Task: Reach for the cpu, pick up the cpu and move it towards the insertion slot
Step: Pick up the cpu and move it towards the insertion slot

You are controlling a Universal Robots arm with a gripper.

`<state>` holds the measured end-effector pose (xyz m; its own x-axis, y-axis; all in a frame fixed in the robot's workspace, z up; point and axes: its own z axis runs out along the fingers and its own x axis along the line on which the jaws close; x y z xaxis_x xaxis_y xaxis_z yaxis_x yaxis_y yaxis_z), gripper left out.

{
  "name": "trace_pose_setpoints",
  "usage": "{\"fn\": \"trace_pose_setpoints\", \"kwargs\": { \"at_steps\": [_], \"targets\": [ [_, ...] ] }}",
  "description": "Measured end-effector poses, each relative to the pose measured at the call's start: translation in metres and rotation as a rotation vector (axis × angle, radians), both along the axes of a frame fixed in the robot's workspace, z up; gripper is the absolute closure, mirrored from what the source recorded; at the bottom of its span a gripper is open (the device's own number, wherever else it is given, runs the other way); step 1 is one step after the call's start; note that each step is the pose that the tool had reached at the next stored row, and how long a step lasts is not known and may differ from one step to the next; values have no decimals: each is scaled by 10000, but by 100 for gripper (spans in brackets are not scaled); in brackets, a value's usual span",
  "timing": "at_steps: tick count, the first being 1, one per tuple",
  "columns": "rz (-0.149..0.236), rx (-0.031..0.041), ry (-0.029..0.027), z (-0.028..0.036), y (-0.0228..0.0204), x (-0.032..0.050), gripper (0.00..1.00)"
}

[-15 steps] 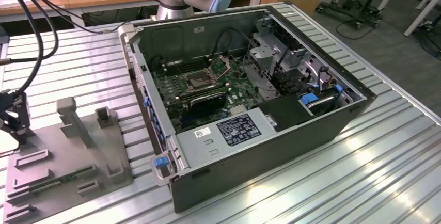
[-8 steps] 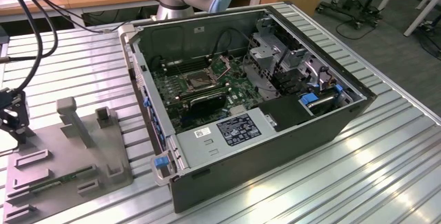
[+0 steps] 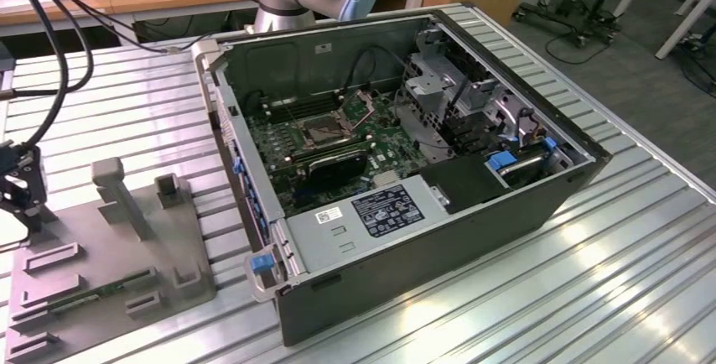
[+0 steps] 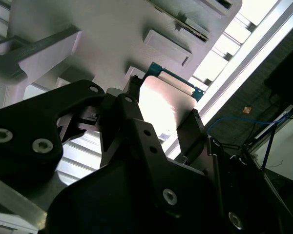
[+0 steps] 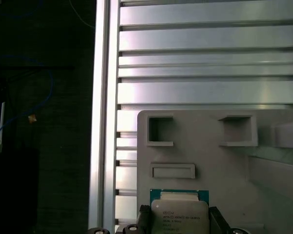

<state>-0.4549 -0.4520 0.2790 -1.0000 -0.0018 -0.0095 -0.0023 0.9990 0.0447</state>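
the gripper (image 4: 162, 113) pinches the cpu (image 5: 179, 215), one black finger (image 5: 144, 218) against each of two opposite edges, its silvery top face showing in both wrist views with a green rim at the far side. the chip sits over one end of the grey plastic tray (image 5: 210, 165); whether it rests on the tray or is lifted clear cannot be told. just beyond it on the tray are a shallow rectangular block (image 5: 173, 171) and two square recesses (image 5: 161, 130). in the exterior view the tray lies on the ribbed aluminium table (image 3: 559, 297) at the exterior view's left, carrying an upright grey post (image 3: 117, 192) and a long green circuit strip (image 3: 106, 288). the insertion slot (image 3: 324, 133) is well apart from the chip, down on the green board inside the open computer case (image 3: 448, 213). the case's side wall (image 3: 230, 129) stands between tray and socket, and black cables (image 3: 45, 45) hang above the gripper.
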Motion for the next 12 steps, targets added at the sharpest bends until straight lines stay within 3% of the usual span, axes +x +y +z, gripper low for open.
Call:
{"fn": "trace_pose_setpoints", "kwargs": {
  "at_steps": [12],
  "targets": [
    [0,1,-2,52,0,2,45]
  ]
}}
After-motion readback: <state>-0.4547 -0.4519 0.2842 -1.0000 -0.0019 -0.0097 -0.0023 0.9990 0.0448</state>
